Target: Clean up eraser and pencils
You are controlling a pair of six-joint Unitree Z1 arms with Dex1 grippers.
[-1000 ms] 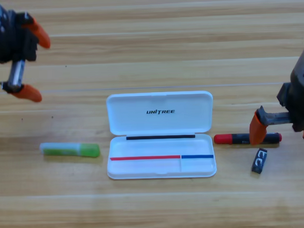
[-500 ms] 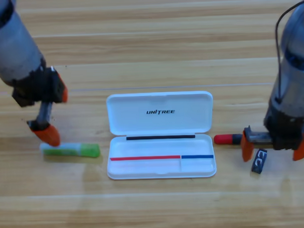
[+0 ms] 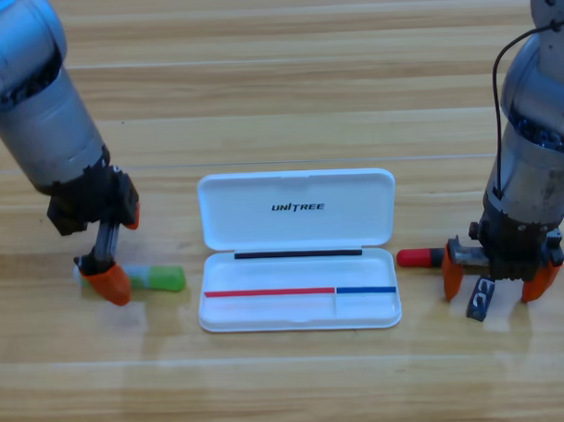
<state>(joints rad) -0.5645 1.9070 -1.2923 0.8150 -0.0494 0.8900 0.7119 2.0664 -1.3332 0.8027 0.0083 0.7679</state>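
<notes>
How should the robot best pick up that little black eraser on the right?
Probably from straight above, pinching the eraser across its narrow width. It lies flat and slightly tilted on the table, just below the red-ended pencil, so its long sides are the reachable ones. The right hand already hangs over it, jaws spread either side. The left hand is at the green pencil.

Case: white case (image 3: 298, 250), hinged, lying open on the table near the middle.
Lid: folded back toward the far side, flat, with "UNITREE" printed in dark letters inside.
Tray: nearer half, shallow, split into a long left compartment and a short right one.
Table: wooden table (image 3: 287, 81), pale planks running left to right.
</notes>
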